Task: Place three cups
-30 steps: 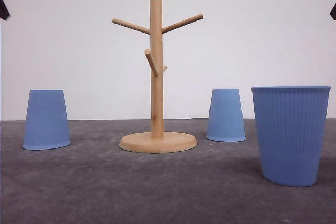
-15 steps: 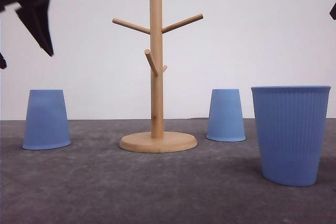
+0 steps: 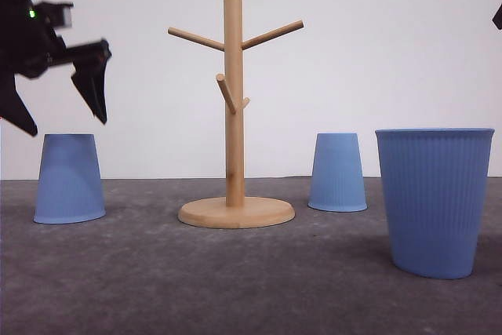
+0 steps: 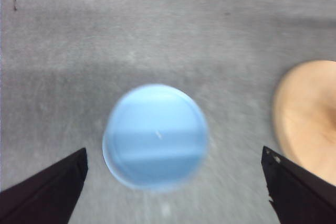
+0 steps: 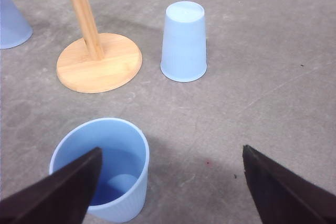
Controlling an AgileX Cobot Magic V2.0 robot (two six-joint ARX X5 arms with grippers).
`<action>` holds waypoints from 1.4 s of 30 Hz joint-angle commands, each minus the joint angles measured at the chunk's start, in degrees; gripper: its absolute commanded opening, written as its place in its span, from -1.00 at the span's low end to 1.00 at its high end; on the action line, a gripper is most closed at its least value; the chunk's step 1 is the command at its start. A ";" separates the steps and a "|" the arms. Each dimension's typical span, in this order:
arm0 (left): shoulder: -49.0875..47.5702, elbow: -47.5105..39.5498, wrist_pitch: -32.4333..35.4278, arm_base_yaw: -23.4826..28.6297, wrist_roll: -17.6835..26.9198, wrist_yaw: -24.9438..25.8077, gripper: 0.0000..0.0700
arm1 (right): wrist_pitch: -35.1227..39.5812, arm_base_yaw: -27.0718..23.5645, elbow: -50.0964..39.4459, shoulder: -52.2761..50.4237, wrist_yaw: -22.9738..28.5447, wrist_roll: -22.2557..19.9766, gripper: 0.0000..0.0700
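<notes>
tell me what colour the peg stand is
Light natural wood, a pale tan; the peg stand shows best in the front view.

Plastic cups, a wooden stand, a matt grey tabletop.
The near right cup [image 3: 434, 202] looks like light-blue plastic with fine vertical ribbing and a dull sheen; the far right cup [image 3: 338, 172] and the left cup [image 3: 69, 179] show the same light-blue plastic, with smooth flat bases that catch a soft reflection. The peg stand [image 3: 234, 107] is pale, smooth, unvarnished-looking wood with visible grain on its round base. The tabletop [image 3: 235, 280] is dark grey, matt and faintly mottled, like felt or rough cloth. The left hand [image 3: 59, 107] is matt black.
</notes>
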 commanded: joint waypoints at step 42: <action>-0.97 1.37 1.83 0.66 -1.53 3.22 0.11 | 0.58 0.09 1.05 0.17 0.04 0.70 0.55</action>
